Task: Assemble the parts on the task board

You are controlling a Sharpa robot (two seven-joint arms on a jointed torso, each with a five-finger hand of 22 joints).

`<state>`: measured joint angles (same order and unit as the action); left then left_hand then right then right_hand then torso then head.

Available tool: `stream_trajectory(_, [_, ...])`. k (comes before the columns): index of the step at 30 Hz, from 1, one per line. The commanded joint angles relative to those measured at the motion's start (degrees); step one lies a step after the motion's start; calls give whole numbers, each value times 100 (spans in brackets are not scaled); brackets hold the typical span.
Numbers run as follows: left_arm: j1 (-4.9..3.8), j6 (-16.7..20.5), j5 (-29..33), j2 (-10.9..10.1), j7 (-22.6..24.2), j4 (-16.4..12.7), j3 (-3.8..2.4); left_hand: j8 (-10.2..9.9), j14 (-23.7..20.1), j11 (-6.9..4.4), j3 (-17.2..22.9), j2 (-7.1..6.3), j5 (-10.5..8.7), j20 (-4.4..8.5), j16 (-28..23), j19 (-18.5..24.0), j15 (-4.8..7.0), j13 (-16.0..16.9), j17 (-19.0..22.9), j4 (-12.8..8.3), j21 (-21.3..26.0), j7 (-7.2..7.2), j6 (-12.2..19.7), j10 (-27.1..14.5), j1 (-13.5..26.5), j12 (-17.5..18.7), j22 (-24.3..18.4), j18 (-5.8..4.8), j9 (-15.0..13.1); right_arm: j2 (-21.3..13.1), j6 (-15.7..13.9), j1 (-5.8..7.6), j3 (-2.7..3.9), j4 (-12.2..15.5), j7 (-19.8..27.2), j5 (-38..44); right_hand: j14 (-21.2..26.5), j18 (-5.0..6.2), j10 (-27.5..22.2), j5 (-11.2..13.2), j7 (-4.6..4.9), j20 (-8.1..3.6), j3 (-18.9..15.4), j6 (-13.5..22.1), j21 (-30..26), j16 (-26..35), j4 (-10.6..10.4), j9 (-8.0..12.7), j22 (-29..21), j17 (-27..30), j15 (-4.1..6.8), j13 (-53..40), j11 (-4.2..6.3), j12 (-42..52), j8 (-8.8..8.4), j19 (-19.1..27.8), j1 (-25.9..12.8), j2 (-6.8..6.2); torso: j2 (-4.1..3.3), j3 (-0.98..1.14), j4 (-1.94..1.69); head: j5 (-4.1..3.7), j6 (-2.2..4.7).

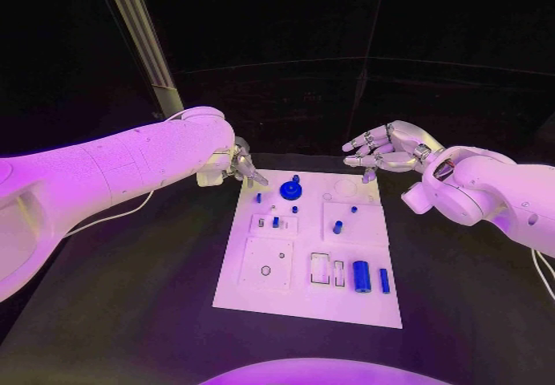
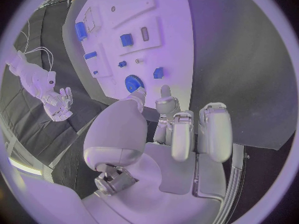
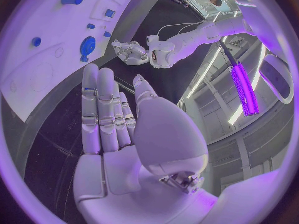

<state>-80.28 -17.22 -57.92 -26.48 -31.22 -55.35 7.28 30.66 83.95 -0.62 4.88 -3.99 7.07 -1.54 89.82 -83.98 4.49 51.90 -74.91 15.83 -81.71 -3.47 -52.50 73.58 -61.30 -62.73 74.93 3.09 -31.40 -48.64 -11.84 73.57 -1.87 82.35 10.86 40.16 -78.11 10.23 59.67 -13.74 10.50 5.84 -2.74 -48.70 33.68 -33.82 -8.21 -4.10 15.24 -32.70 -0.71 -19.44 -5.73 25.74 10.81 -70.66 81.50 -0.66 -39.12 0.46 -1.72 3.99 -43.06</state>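
The white task board (image 1: 312,305) lies in the middle of the black table. On it are a round blue gear (image 1: 290,190) near the far edge, a blue cylinder (image 1: 362,276) and a blue bar (image 1: 384,280) at the near right, and several small blue pieces (image 1: 338,227). My left hand (image 1: 240,164) hovers at the board's far left corner, fingers pointing down, holding nothing. In the left wrist view its fingertips (image 2: 167,104) sit just short of the gear (image 2: 132,82). My right hand (image 1: 387,148) hangs above the far right corner, fingers spread and empty (image 3: 109,119).
Empty sockets and rectangular slots (image 1: 319,268) mark the board's near half. A slanted metal post (image 1: 144,48) rises behind my left arm. Black table surface (image 1: 139,305) surrounds the board on both sides.
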Motion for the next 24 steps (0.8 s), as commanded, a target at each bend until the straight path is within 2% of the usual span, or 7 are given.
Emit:
stream_trajectory(1, [28, -160, -223, 63, 166, 123, 3, -23, 605, 5, -32, 5, 3, -51, 18, -21, -36, 13, -1509, 7, 11, -19, 20, -44, -66, 2, 186, -11, 11, 14, 43, 10, 3, -1, 36, 6, 25, 15, -48, -30, 2, 42, -14, 30, -21, -22, -9, 4, -9, -6, 0, 7, 5, -22, 33, 1, -45, -4, 8, 1, 0, 7, -16])
stream_trajectory(9, [112, -165, -253, 173, 250, 302, 12, -11, 605, 0, -70, 41, -3, -58, 18, -35, -37, 48, -1509, 27, -7, -8, -42, -24, -80, -38, 217, -16, 31, 45, 45, 9, 3, -17, 43, 6, 26, 16, -51, -36, 2, 43, -12, 32, -22, -24, -8, 4, -10, -7, 1, 14, 6, -23, 36, 0, -38, 1, 11, 9, -6, 11, -24])
stream_trajectory(15, [170, -138, -257, 220, 287, 348, 13, -9, 605, -1, -74, 50, -2, -58, 18, -32, -36, 50, -1509, 30, -3, -6, -52, -22, -84, -42, 211, -15, 34, 57, 31, 9, 3, -24, 54, 6, 26, 16, -52, -41, 1, 43, -10, 33, -23, -26, -6, 4, -10, -7, 1, 18, 7, -22, 39, 0, -33, 6, 8, 7, -6, 2, -38])
stream_trajectory(24, [211, -204, -259, 290, 328, 395, 13, -3, 605, -9, -91, 88, 1, -58, 18, -35, -33, 53, -1509, 26, -7, 3, -91, -19, -121, -53, 221, -16, 50, 74, 41, 9, 3, -31, 53, 6, 26, 17, -52, -50, 0, 43, -8, 33, -23, -28, -3, 4, -10, -8, 2, 24, 8, -22, 44, -2, -25, 11, 11, 11, -6, -10, -58])
